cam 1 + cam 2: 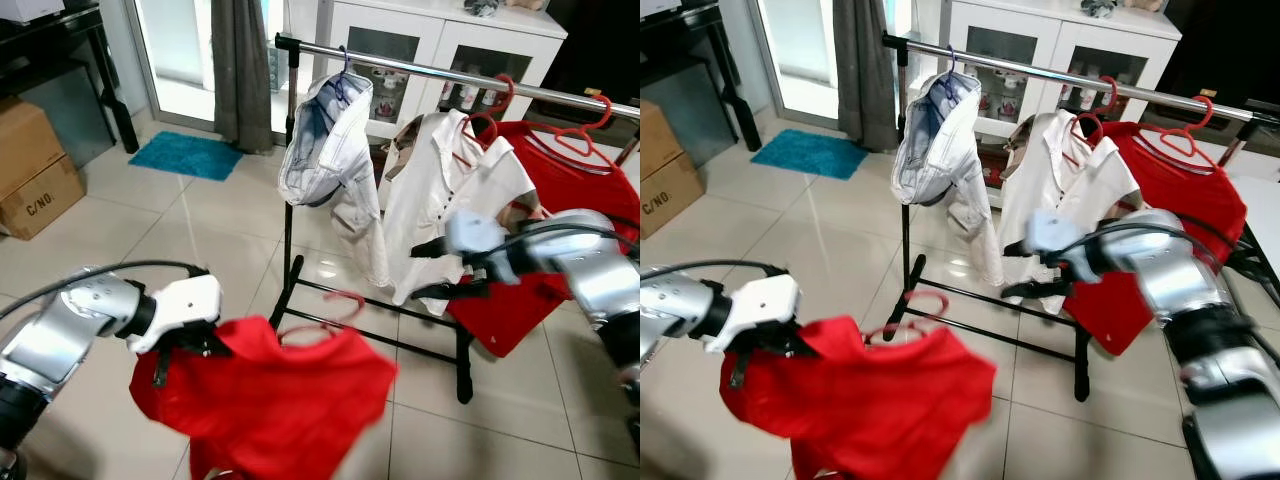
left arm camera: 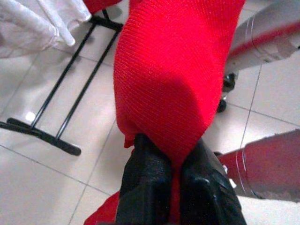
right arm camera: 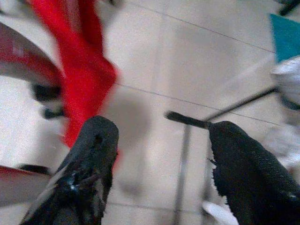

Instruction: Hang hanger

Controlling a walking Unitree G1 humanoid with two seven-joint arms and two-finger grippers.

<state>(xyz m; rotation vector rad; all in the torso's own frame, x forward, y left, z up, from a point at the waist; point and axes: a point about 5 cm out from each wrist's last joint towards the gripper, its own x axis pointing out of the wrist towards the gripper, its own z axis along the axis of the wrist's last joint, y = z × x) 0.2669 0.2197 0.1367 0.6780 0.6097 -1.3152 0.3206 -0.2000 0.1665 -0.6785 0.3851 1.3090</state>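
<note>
- white cabinet [image 1: 440, 40] with glass doors, behind the rail
- grey curtain [image 1: 240, 70] at the glass door
- blue mat [image 1: 190, 155] on the tile floor below the curtain
- cardboard boxes [image 1: 35, 170] stacked far left
- dark table [image 1: 60, 40] behind the boxes

The left arm is bent and reaches forward and inward at low height. Its left claw [image 2: 171, 187] has the two black fingers pressed together, with red cloth pinched between them. The right arm is raised higher, reaching inward, and the right claw [image 3: 161, 168] has its fingers spread wide apart, holding nothing.
</note>
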